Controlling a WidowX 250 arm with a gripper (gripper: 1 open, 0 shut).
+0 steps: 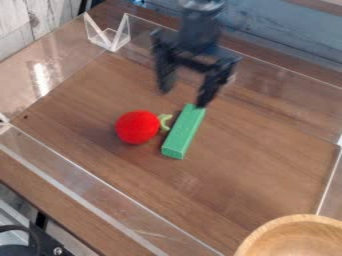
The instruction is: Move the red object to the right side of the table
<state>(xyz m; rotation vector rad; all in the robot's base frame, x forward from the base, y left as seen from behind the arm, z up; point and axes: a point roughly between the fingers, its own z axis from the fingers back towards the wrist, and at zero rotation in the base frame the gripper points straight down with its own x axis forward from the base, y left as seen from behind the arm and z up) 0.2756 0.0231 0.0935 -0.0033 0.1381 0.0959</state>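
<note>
One tool (187, 92) hangs over the middle of the tabletop (267, 150), pointing down, its two dark fingers spread wide with nothing between them. The red object (135, 127) sits on the wood toward the left edge, down and to the left of the tool as the camera sees it, clearly apart from the fingertips. A short pale stem pokes from its right flank toward the green block (185, 131), which lies just beside it; whether stem and block actually touch cannot be told. The block's long axis runs from the near edge toward the far right, and its upper end sits almost directly under the tool, so the block is nearer the fingers than the ball is. That is the likely hindrance: a descent onto the ball must shift leftward and keep the right finger clear of the block. A wooden bowl (297, 240) occupies the near right corner, and low clear walls (80, 185) rim the surface.
</note>
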